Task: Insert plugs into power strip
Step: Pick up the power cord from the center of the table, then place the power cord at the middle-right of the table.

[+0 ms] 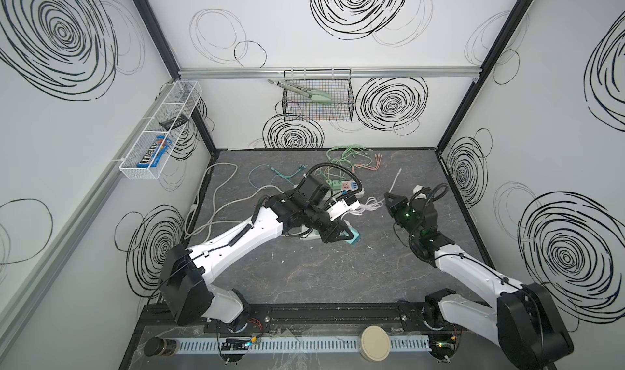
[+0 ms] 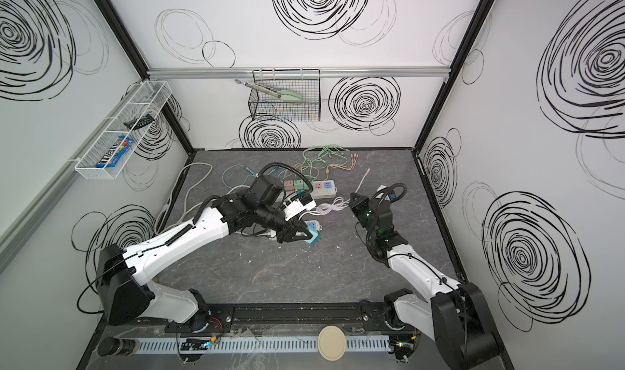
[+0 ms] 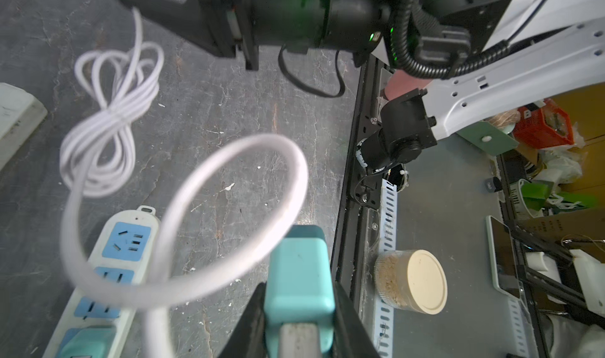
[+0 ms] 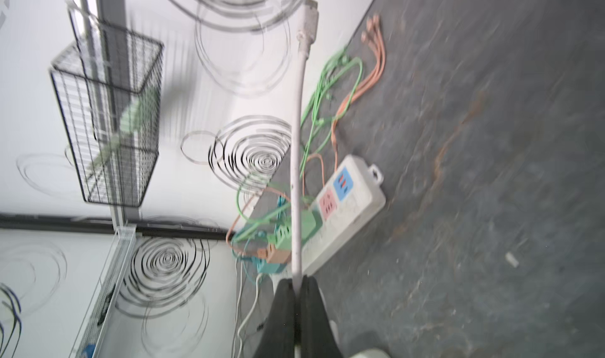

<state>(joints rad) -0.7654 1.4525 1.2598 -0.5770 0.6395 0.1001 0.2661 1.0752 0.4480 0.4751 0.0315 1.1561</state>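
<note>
Teal boxy charger cube [image 3: 299, 268] clamped between the jaws of the left gripper [image 3: 299, 322]. That arm stretches low across the table, holding the cube beside the end of the white blue-socketed power strip [image 3: 144, 214]. Right gripper [image 4: 297, 282], raised on a bent arm, has its fingers nearly together, pinching a thin white cable [image 4: 296, 143]. Grey marbled tabletop [image 1: 304, 273]; white walls [image 1: 355, 13] bear black scribbled spirals.

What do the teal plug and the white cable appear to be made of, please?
The teal plug looks like moulded plastic, satin finish: rounded edges, soft sheen. The white cable seems sheathed in smooth matte plastic or rubber, gently curving; which, I cannot tell.
</note>
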